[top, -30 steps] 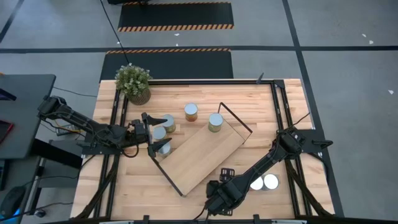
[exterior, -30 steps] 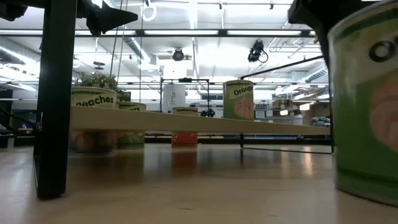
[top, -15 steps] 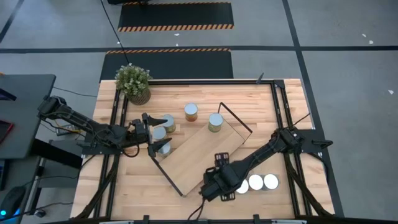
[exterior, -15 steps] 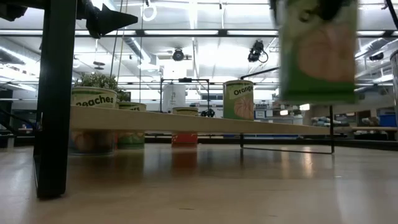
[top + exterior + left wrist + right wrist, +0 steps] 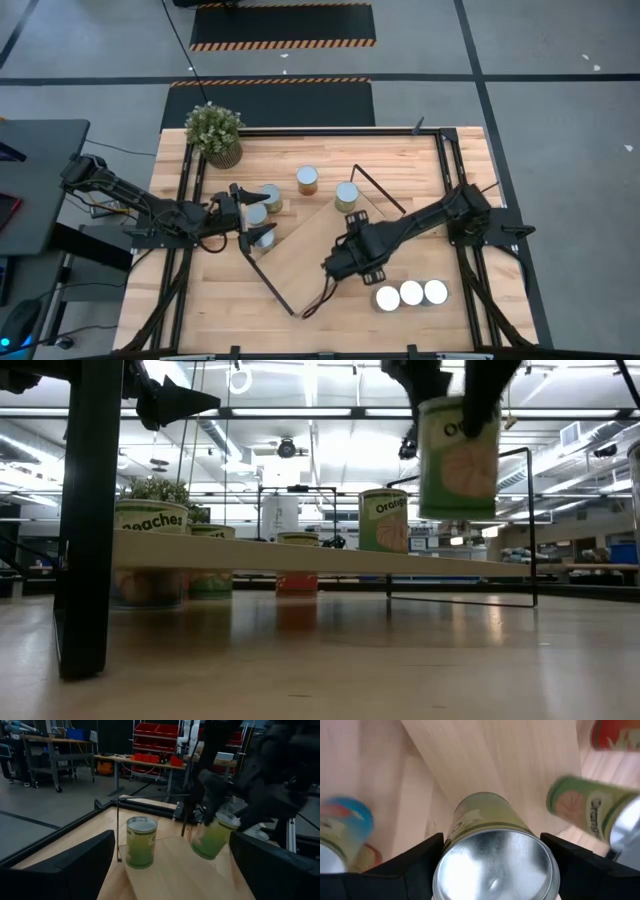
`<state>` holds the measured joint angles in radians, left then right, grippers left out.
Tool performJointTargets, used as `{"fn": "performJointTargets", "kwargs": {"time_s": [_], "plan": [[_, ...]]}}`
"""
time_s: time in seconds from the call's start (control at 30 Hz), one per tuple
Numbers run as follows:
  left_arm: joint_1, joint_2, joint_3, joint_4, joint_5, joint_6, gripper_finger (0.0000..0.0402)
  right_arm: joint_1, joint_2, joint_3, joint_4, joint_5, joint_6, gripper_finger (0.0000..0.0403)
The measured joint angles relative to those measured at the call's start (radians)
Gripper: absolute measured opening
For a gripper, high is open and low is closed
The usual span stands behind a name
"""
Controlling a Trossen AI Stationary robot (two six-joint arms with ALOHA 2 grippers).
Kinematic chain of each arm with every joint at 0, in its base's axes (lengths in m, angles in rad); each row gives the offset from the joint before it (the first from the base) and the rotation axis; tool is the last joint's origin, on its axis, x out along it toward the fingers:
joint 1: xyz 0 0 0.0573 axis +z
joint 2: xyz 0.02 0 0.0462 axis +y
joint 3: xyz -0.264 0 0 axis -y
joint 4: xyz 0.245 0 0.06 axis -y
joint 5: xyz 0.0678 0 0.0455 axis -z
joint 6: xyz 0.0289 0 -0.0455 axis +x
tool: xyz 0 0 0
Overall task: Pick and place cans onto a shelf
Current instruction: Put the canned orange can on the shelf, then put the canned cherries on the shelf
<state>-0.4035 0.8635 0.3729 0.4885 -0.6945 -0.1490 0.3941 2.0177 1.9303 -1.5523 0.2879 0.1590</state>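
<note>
My right gripper [image 5: 343,264] hangs over the long light-wood shelf [image 5: 300,250], shut on a green-labelled can [image 5: 458,456] with a silvery top [image 5: 495,860]. One can [image 5: 347,196] stands on the shelf's far end and shows in the left wrist view as a green tin [image 5: 140,841]. Another can [image 5: 307,180] stands on the table beyond it. Three cans [image 5: 411,294] stand in a row near the front right. My left gripper [image 5: 170,875] waits open at the shelf's left end, above a few more cans [image 5: 270,197]. My right gripper pinches the can near its top rim [image 5: 445,851], one finger on each side of the round wall. The fingers [image 5: 415,865] come from above, pointing steeply down. The can hangs slightly tilted below them, lifted clear above the shelf board.
A potted green plant [image 5: 214,132] stands at the far left corner. Thin black wire frames [image 5: 380,190] rise at the shelf's short ends. Black rails [image 5: 455,180] run along the table's sides. Bare board lies along the middle of the shelf [image 5: 315,235].
My right gripper has carried the green can from the table's near right part toward the far edge and up, over the shelf, rolling its wrist on the way. The can is now lifted clear. The row of three cans behind it has come into view.
</note>
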Motion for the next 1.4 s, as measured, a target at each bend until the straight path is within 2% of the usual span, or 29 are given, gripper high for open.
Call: {"fn": "performJointTargets", "kwargs": {"time_s": [0.3, 0.43, 0.63, 0.83, 0.97, 1.4], "plan": [[0.0, 0.0, 0.0, 0.0, 0.0, 0.001, 0.04, -0.071, -0.219, -0.373, 0.252, -0.019, -0.085, 0.0325], [0.001, 0.0, 0.0, 0.0, 0.0, 0.003, 0.04, -0.128, -0.266, -0.475, 0.312, -0.058, -0.133, 0.0325], [0.001, 0.0, 0.0, 0.0, -0.001, 0.004, 0.04, -0.195, -0.279, -0.5, 0.33, -0.109, -0.173, 0.0333], [0.001, 0.0, 0.0, -0.003, -0.001, 0.004, 0.04, -0.229, -0.268, -0.508, 0.336, -0.104, -0.215, 0.0379], [0.001, 0.0, 0.0, -0.005, -0.001, 0.005, 0.04, -0.232, -0.268, -0.508, 0.336, -0.065, -0.227, 0.0397], [0.001, 0.0, 0.0, -0.007, -0.001, 0.005, 0.04, -0.154, -0.269, -0.507, 0.35, 0.107, -0.341, 0.0393]]}}
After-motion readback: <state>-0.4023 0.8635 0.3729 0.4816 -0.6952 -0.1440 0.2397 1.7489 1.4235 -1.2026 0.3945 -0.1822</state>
